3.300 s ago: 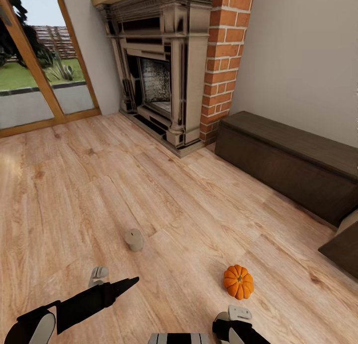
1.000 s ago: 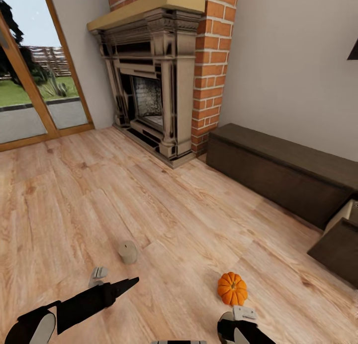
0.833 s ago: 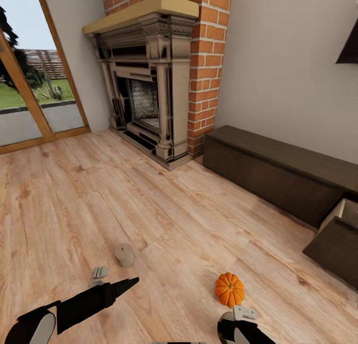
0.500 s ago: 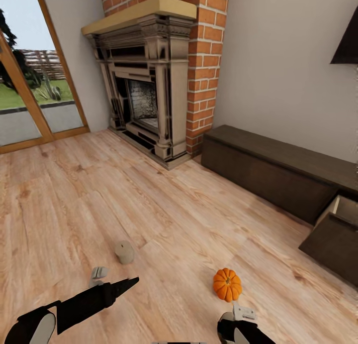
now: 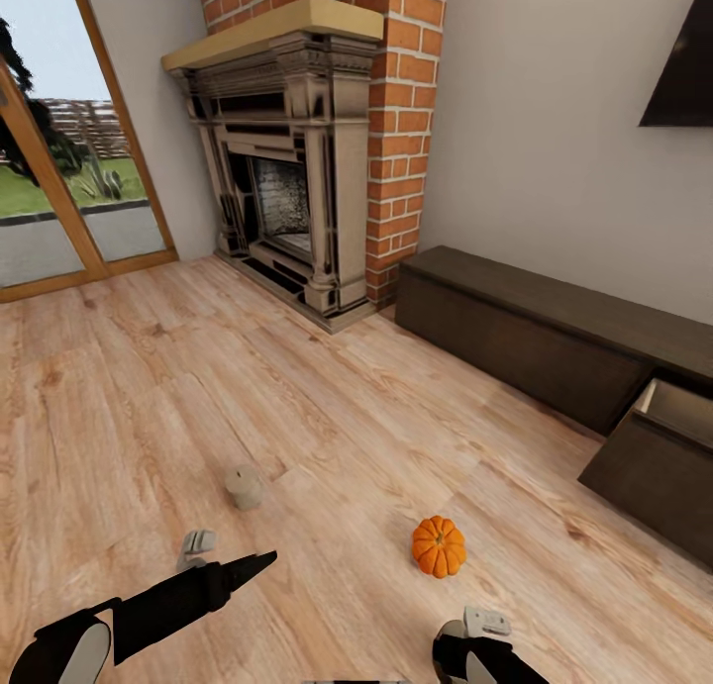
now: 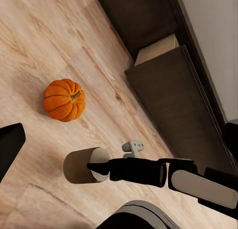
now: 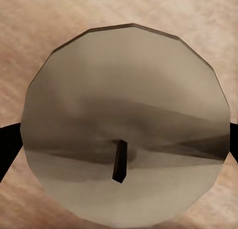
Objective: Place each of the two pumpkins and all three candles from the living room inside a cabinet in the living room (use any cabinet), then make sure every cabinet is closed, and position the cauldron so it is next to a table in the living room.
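1 pumpkin (image 5: 439,546), 2 candles (image 5: 243,487) (image 7: 126,124), 1 cabinet (image 5: 555,338)

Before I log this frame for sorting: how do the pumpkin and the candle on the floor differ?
The pumpkin is bright orange, round and ribbed; the candle is dull beige-grey and cylindrical. The pumpkin lies nearer the cabinet with its open drawer; the candle sits farther from it. Both are small and rest free on the wood floor.
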